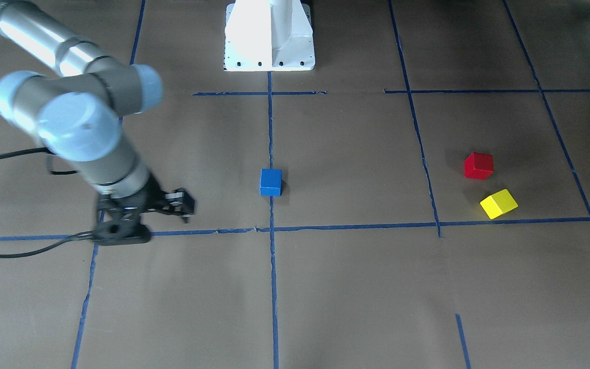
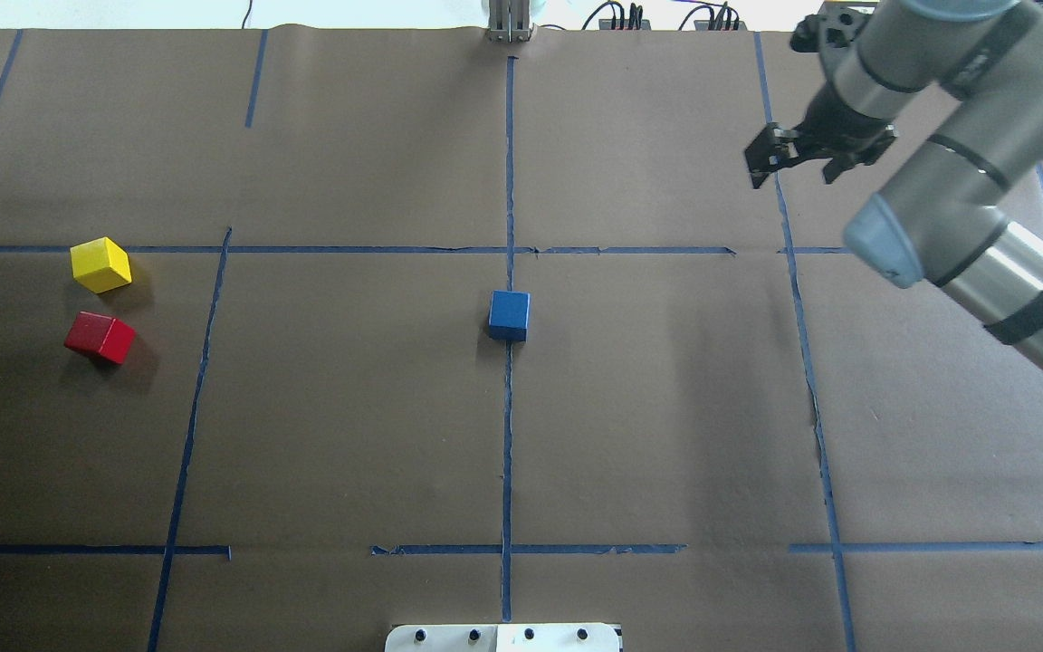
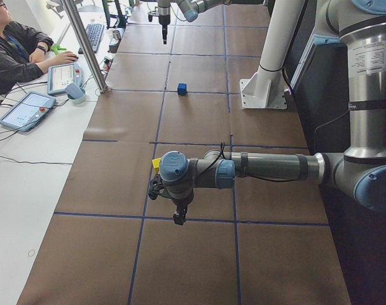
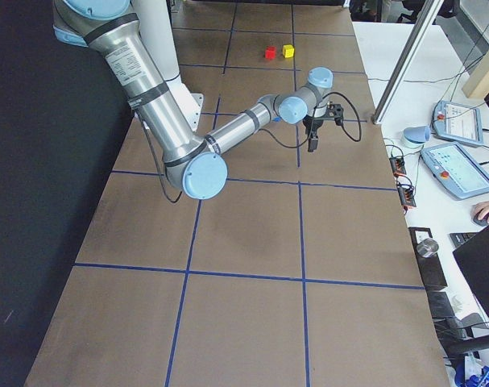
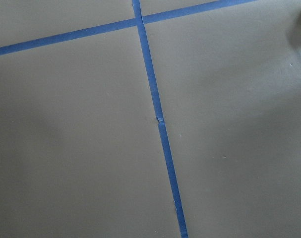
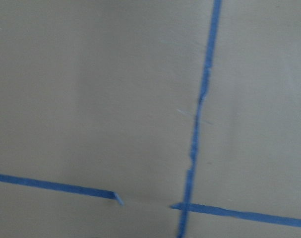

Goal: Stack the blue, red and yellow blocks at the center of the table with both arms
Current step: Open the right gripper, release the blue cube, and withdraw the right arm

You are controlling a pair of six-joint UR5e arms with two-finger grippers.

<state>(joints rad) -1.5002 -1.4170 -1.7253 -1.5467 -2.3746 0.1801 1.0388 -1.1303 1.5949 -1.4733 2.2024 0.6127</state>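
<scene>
Overhead exterior: blue block [image 2: 509,314] sits on the center tape line of the table [image 2: 666,407]. Red block [image 2: 100,337] and yellow block [image 2: 101,264] lie near each other, well off to the left, both skewed. Right fingers [image 2: 760,163] hang apart, empty. Left fingers [image 3: 179,219] show only side-on, so we cannot tell whether they are open, but they are empty. Risk: a skewed red block twists in the grasp, or nudges blue off center on placement.

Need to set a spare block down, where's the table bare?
Bare table surrounds the blue block, between the red block and yellow block on the robot's left and the right gripper far right. Crowded only where red and yellow sit close.
</scene>
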